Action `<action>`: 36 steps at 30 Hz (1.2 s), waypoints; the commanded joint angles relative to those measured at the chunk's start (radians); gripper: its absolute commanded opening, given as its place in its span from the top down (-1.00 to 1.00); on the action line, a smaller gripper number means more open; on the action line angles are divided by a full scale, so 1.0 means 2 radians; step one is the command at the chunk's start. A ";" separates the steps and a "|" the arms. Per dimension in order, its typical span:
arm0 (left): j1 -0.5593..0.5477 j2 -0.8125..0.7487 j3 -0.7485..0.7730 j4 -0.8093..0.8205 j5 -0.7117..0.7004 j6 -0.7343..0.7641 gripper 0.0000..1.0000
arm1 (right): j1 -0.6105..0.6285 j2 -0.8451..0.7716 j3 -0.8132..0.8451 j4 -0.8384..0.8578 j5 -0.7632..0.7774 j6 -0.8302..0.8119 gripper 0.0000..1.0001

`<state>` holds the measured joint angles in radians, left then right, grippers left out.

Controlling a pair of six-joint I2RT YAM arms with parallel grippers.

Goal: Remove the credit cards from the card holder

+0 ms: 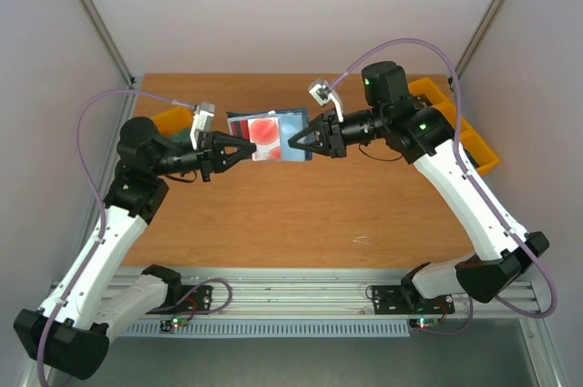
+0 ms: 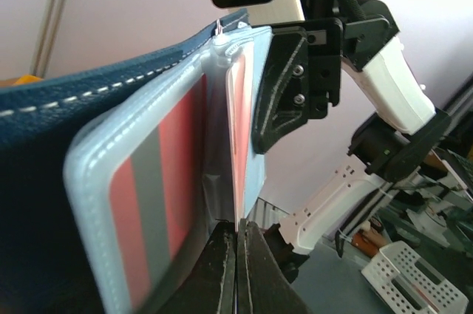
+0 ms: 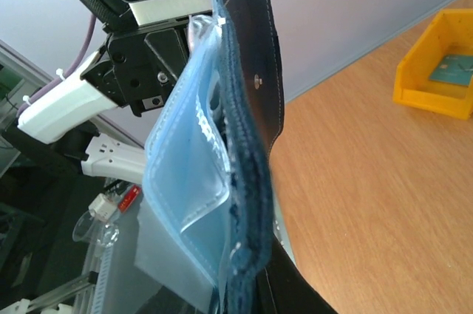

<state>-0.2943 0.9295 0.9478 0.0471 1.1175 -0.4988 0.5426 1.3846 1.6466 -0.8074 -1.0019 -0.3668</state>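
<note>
From the near edge of the table both arms reach toward its far middle, where the card holder hangs open in the air between them. The left gripper is pinched tight on a pale inner sleeve; the right gripper clamps the navy cover's edge. The credit cards, marked red, sit inside the sleeves. Yellow bins lie near the far corners

The card holder is navy with white stitching outside and pale translucent blue inside, its credit card red-and-grey striped; the bin is yellow, the table orange-brown.
</note>
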 commanded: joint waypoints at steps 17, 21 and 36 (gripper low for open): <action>-0.004 0.003 -0.004 0.018 -0.059 -0.003 0.99 | 0.033 0.029 -0.014 0.121 -0.009 0.071 0.74; -0.004 0.000 -0.004 0.017 -0.057 -0.002 1.00 | 0.033 0.021 -0.017 0.123 -0.010 0.066 0.98; 0.007 -0.001 0.002 0.021 -0.094 -0.041 0.87 | 0.032 0.008 -0.019 0.091 -0.019 0.042 0.98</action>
<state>-0.2905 0.9302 0.9478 0.0303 0.9554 -0.5507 0.5968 1.4334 1.6104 -0.6224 -0.9970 -0.2577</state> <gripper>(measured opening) 0.093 0.055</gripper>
